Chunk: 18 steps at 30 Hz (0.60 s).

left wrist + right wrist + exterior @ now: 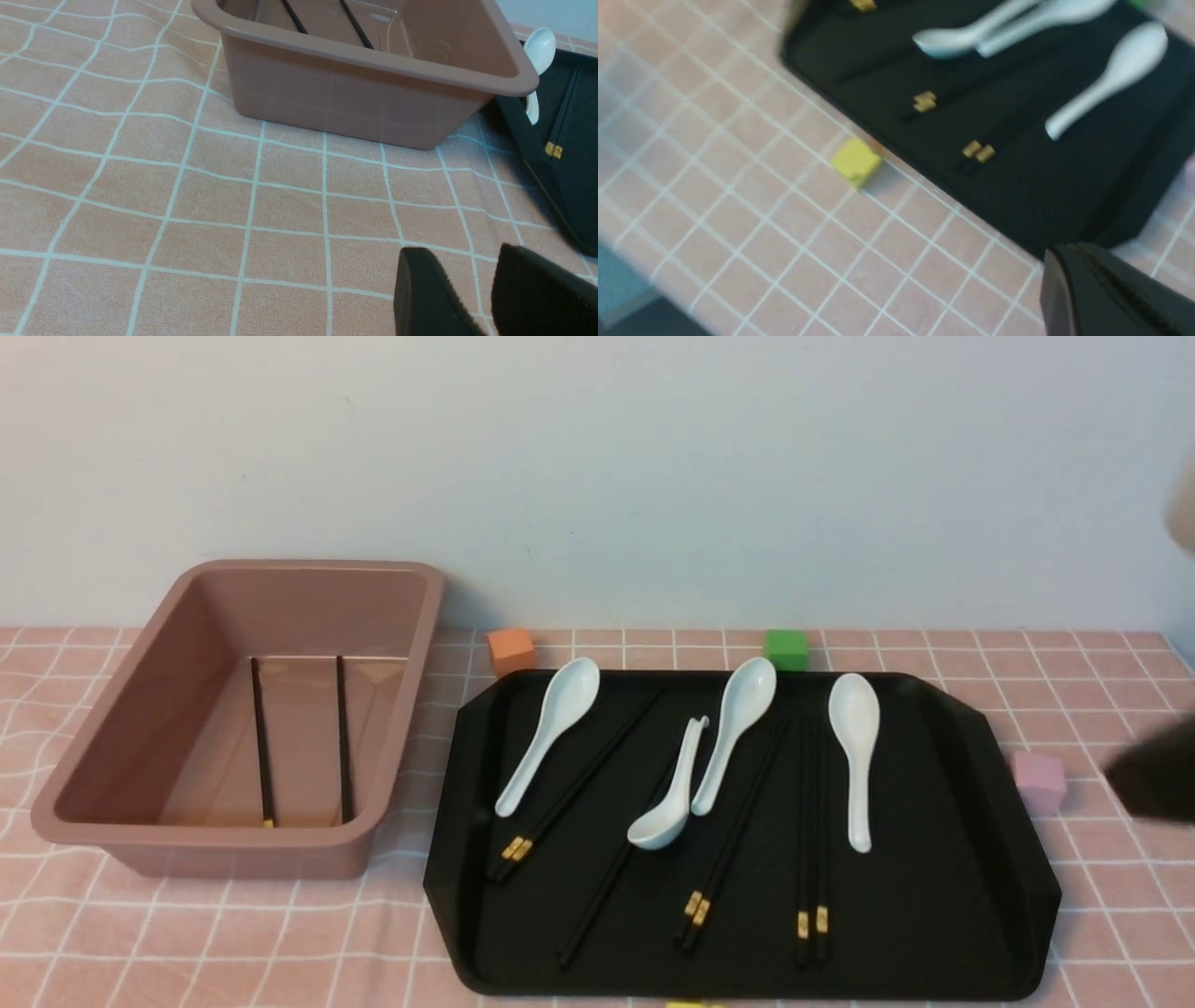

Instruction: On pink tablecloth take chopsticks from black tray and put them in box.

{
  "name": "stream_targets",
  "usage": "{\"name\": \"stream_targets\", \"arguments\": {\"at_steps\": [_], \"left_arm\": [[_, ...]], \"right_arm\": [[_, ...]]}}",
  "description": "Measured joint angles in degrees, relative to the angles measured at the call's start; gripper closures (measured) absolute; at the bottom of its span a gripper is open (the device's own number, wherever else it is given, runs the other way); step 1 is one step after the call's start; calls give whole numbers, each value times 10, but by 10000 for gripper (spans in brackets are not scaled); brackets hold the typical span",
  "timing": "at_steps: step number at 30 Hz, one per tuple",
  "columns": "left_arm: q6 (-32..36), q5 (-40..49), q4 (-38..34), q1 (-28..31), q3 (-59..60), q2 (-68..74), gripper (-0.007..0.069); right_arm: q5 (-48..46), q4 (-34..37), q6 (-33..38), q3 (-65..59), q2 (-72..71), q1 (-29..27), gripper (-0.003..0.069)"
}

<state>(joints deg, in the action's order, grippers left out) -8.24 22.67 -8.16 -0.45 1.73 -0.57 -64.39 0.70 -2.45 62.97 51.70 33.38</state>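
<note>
Pink box (121, 709) holds two chopsticks (261, 737); left end effector (465, 263) ajar, empty; right one (1092, 280) closed, empty.

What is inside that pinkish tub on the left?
Two black chopsticks lie on the floor of the tub, side by side but apart. Nothing else shows inside. Its near wall hides the strip of floor right behind it, including the chopsticks' very ends.
</note>
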Motion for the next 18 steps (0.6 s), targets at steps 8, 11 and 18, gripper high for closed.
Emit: {"name": "stream_targets", "arguments": {"at_steps": [8, 11, 18], "left_arm": [[0, 0, 0, 0, 0, 0, 386], [0, 0, 0, 0, 0, 0, 386], [0, 0, 0, 0, 0, 0, 386]], "right_arm": [[315, -7, 0, -390, -277, -195, 673], [370, -20, 0, -468, -356, -231, 673], [408, -36, -1, -635, -521, -288, 673]]}}
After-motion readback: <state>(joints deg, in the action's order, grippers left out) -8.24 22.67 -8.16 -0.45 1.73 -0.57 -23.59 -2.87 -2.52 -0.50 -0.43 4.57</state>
